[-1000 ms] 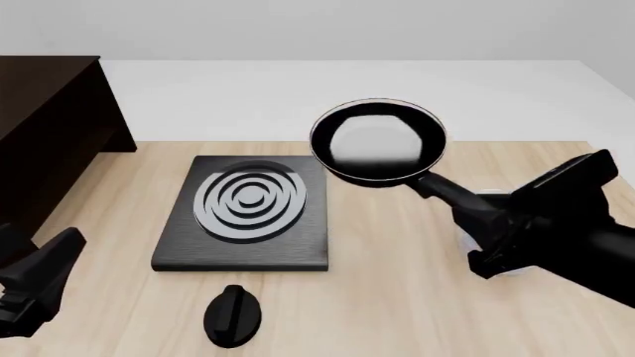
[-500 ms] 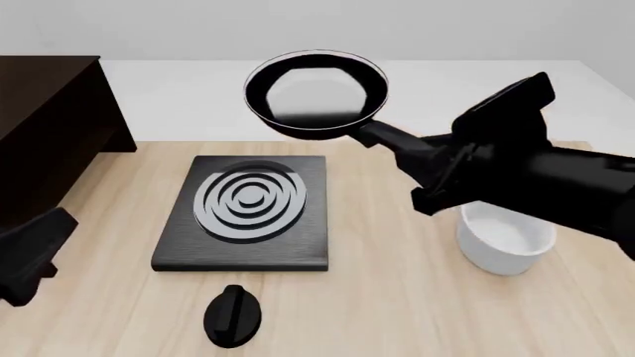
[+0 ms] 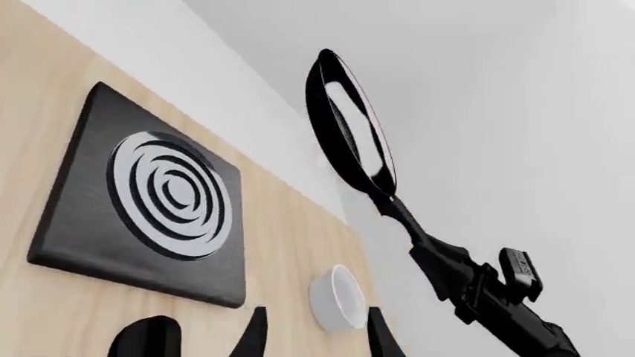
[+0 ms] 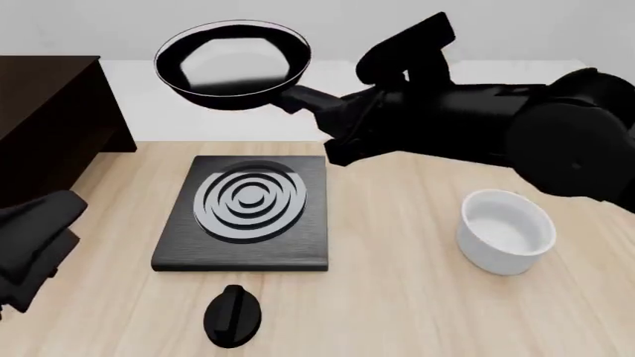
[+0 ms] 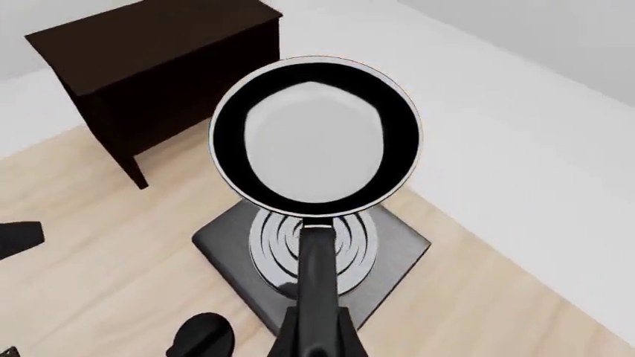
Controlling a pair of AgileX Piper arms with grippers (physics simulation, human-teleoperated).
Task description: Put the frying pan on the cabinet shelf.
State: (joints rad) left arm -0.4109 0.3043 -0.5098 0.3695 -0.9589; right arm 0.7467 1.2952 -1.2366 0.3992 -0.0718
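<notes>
Right gripper (image 4: pixel 335 123): clenched on the long black handle of the frying pan (image 4: pixel 233 63), arm reaching in from the right, high above the table (image 4: pixel 397 297).
Frying pan: held in the air, roughly level, pale grey inside facing up; in the front view it hangs high above the hob plate (image 4: pixel 245 213). Not touching any surface.
Cabinet (image 4: pixel 44 126): very dark brown, at the far left of the table; its top board shows bare in the right wrist view (image 5: pixel 149 37).
Hob plate: flat black with silver rings, centre of table.
Knob (image 4: pixel 232 316): small, black, just nearer than the hob plate.
Bowl (image 4: pixel 504 231): white, deep, right side of table, apart from the hob plate.
Left gripper (image 3: pixel 312 335): low at the near left edge, fingers spread, holding nothing.
</notes>
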